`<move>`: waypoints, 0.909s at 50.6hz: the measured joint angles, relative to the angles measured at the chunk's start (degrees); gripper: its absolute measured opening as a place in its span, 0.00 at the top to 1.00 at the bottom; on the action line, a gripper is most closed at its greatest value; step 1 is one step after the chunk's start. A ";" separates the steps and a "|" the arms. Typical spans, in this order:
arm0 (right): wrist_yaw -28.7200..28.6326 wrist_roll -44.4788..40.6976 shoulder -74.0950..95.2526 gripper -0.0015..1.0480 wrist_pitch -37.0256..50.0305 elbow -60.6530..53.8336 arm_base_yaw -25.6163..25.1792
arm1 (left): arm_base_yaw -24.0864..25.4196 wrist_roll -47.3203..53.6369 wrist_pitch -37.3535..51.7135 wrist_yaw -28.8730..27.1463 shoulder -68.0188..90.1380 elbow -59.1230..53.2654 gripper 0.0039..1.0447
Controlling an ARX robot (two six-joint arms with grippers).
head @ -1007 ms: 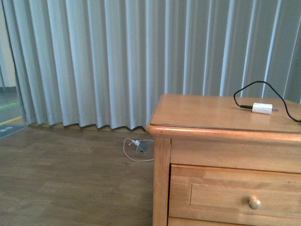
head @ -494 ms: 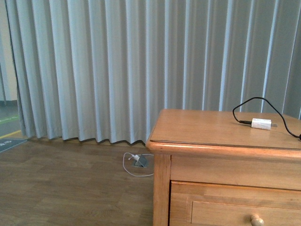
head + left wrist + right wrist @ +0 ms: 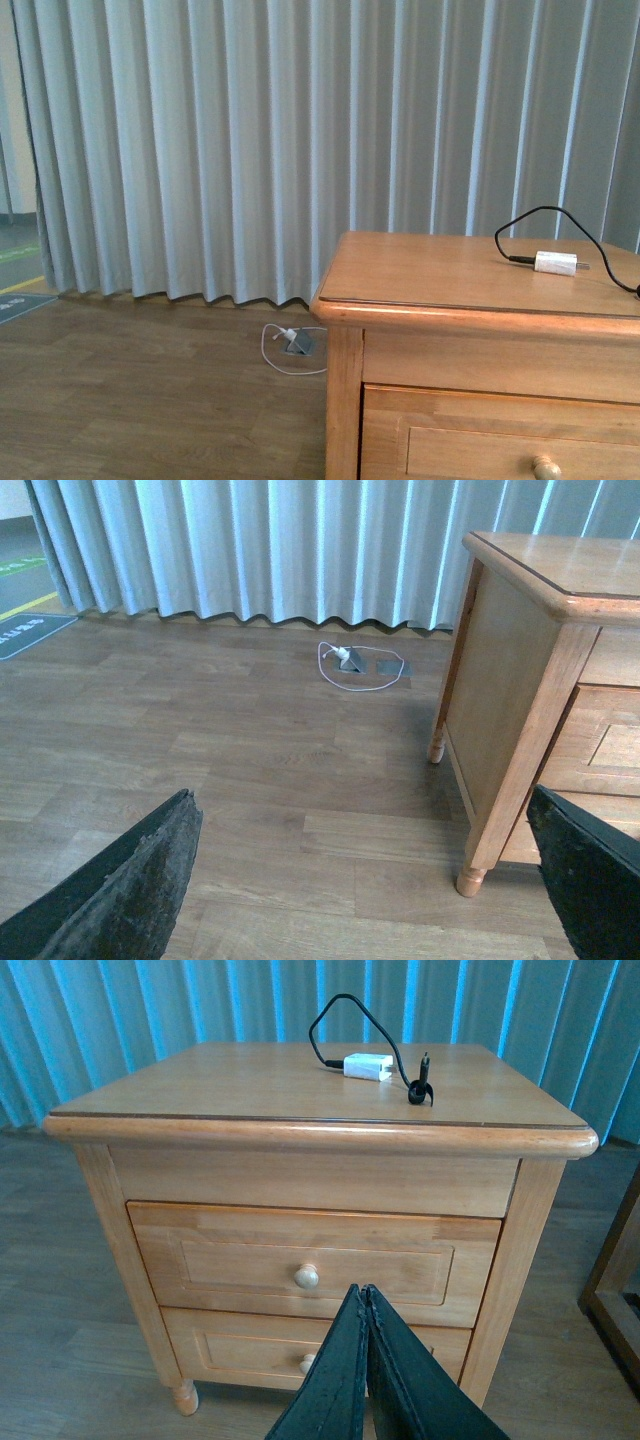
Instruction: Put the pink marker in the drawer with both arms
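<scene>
The pink marker shows in no view. The upper drawer [image 3: 230,1260] of a honey-coloured nightstand is shut, with a round pale knob [image 3: 307,1276]. Its top part also shows in the front view [image 3: 470,445]. My right gripper [image 3: 362,1290] is shut and empty, in front of the drawers and apart from them. My left gripper [image 3: 361,795] is open and empty above the wooden floor, beside the nightstand's side [image 3: 500,680]. Neither arm shows in the front view.
A white charger plug [image 3: 555,263] with a black cable lies on the nightstand top [image 3: 420,265]; the right wrist view shows it too [image 3: 367,1065]. A second shut drawer [image 3: 240,1355] sits below. A white cable [image 3: 360,665] lies on the floor by the grey curtain [image 3: 250,150]. Another wooden frame [image 3: 612,1260] stands beside the nightstand.
Between one second and half a second ago the front view shifted upward, so the nightstand sits lower in the picture. Since then nothing has moved.
</scene>
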 joint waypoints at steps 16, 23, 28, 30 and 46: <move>0.00 0.00 -6.69 0.98 -4.26 -2.89 0.00 | 0.00 0.00 0.00 -0.02 0.00 0.00 0.05; 0.00 -0.02 -13.75 0.98 -10.58 -2.95 0.00 | 0.00 0.00 0.00 0.00 -0.02 0.00 0.05; -0.02 -0.02 -13.81 0.98 -10.86 -2.95 0.00 | 0.00 0.00 0.00 0.00 -0.02 0.00 0.05; -0.02 -0.02 -13.81 0.99 -10.86 -2.95 0.00 | 0.00 0.00 0.00 0.00 -0.02 0.00 0.05; -0.02 -0.11 -13.86 0.91 -10.91 -2.95 0.00 | 0.00 0.00 0.00 0.00 -0.02 0.00 0.05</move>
